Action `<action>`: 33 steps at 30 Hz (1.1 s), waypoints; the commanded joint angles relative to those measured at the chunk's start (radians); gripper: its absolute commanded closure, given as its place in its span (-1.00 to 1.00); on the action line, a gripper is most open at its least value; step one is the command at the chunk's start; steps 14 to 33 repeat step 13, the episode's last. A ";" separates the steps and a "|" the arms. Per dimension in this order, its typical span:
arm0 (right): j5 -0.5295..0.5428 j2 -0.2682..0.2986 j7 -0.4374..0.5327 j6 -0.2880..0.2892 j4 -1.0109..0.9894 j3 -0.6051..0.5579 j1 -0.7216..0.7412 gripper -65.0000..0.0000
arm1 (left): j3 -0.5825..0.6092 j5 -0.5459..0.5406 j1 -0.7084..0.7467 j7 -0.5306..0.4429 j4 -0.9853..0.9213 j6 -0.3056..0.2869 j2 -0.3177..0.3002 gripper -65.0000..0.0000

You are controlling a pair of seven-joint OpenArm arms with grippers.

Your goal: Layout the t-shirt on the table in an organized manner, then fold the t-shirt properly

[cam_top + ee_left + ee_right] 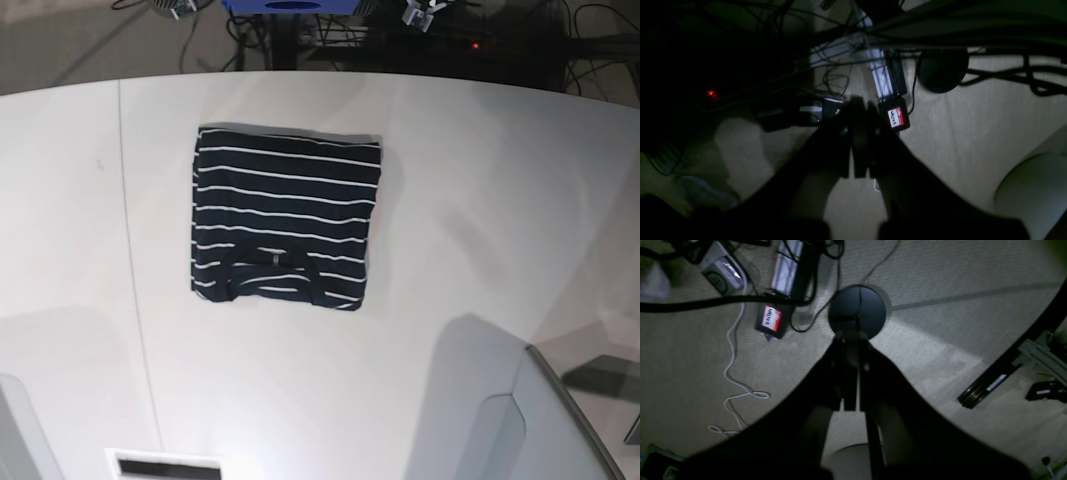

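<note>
A dark navy t-shirt (284, 218) with thin white stripes lies folded into a neat, compact rectangle on the white table (480, 200), left of centre in the upper half of the base view. Both wrist views look down at carpeted floor and cables. The left pincer (859, 140) and right pincer (850, 373) are each pressed together, holding nothing. The fabric looks soft, light and limp; it is probably best pinched at the folded edges or corners.

table (480, 200) open around t-shirt (285, 215)
</note>
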 commanded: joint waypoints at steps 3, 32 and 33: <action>-0.001 0.003 0.007 -0.003 -0.001 -0.003 0.003 1.00 | 0.001 -0.004 -0.014 -0.007 0.010 -0.003 -0.006 1.00; -0.003 0.032 0.007 -0.003 -0.001 -0.005 0.009 1.00 | -0.013 -0.007 -0.001 -0.008 0.041 -0.003 0.001 1.00; -0.003 0.032 0.007 -0.003 -0.001 -0.005 0.009 1.00 | -0.013 -0.007 -0.001 -0.008 0.041 -0.003 0.001 1.00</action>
